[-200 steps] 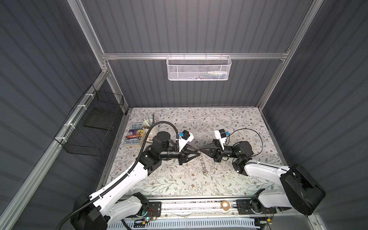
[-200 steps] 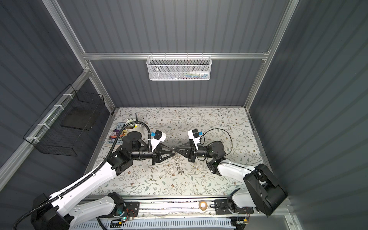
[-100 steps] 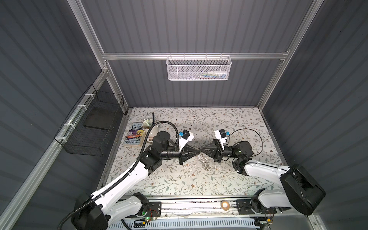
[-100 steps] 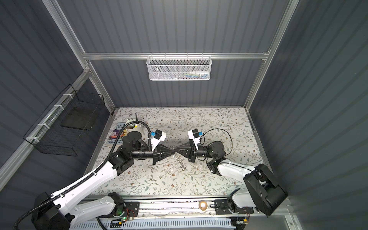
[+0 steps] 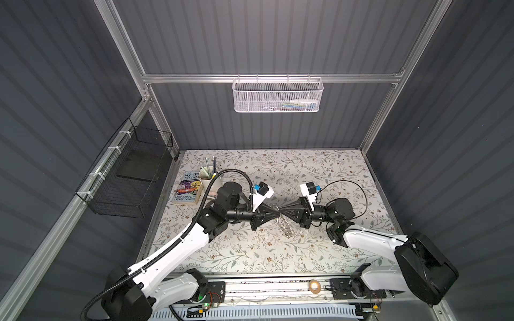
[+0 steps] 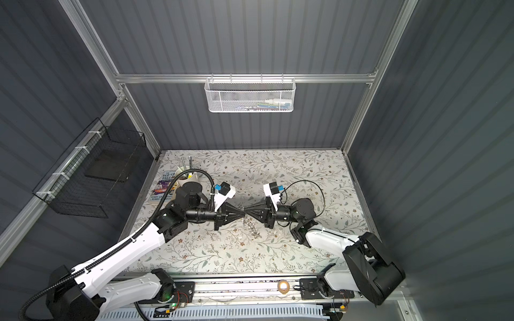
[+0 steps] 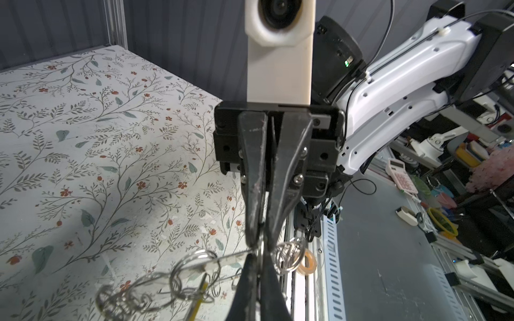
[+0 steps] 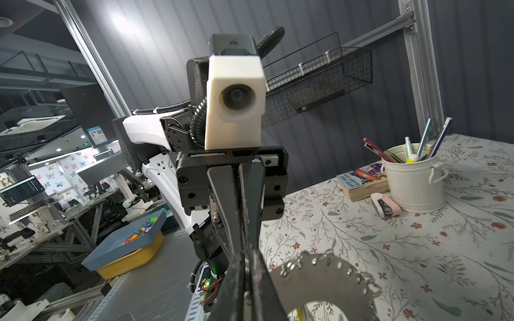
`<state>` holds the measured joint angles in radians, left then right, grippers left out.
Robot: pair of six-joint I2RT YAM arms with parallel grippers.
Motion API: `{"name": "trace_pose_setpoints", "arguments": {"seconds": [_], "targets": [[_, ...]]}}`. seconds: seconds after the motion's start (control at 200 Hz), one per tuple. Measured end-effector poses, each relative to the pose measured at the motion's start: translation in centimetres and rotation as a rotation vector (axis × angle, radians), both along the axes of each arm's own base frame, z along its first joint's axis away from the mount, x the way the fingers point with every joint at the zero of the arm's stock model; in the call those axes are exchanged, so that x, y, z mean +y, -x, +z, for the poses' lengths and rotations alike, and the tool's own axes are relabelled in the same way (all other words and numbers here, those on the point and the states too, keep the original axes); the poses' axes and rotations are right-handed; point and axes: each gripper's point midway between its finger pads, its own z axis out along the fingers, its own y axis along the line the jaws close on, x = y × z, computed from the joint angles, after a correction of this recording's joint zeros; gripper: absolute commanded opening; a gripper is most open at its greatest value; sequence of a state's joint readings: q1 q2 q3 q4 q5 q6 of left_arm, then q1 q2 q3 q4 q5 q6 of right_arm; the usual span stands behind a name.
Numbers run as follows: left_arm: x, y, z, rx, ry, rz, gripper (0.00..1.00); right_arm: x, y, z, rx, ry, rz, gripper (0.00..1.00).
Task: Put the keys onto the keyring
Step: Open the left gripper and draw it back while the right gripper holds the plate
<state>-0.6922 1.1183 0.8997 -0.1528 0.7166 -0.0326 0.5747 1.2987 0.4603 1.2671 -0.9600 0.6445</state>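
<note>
Top view: left hand, looser earlier, tight on keyring

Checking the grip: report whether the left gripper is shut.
Shut: the left gripper pinches the rim of the flat grey metal keyring, fingers together.

Tabletop: pale, printed with leafy floral sprigs.
Pen pot: white bucket, far left, holding pens.
Book: flat, left of the pot.
Mesh basket: white, on the far wall.
Wire basket: black, on the left wall.
Tape roll: tan, on the near rail.
</note>
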Motion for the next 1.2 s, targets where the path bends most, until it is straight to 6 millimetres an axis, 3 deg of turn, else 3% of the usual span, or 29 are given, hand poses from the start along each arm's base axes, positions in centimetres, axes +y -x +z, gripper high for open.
{"name": "trace_pose_setpoints", "arguments": {"seconds": [0.3, 0.53, 0.8, 1.041, 1.201], "targets": [[0.6, -0.9, -1.1, -0.003, -0.218, -0.026, 0.0, -2.3, 0.0, 1.9, -0.066, -0.019, -0.07, 0.33], [0.8, -0.6, -0.9, 0.009, -0.313, -0.09, 0.0, -2.3, -0.2, 0.2, -0.055, 0.056, -0.088, 0.35], [-0.2, -0.6, -0.1, 0.004, -0.354, -0.159, 0.0, -1.5, -0.3, -1.3, -0.03, 0.101, -0.068, 0.35], [-0.9, 0.0, -1.0, 0.024, -0.392, -0.208, 0.0, -0.9, -0.4, -1.8, -0.014, 0.112, -0.048, 0.34], [-0.9, 0.2, -1.2, 0.029, -0.402, -0.218, 0.0, -0.7, -0.2, -1.6, -0.021, 0.111, -0.036, 0.26]]}}
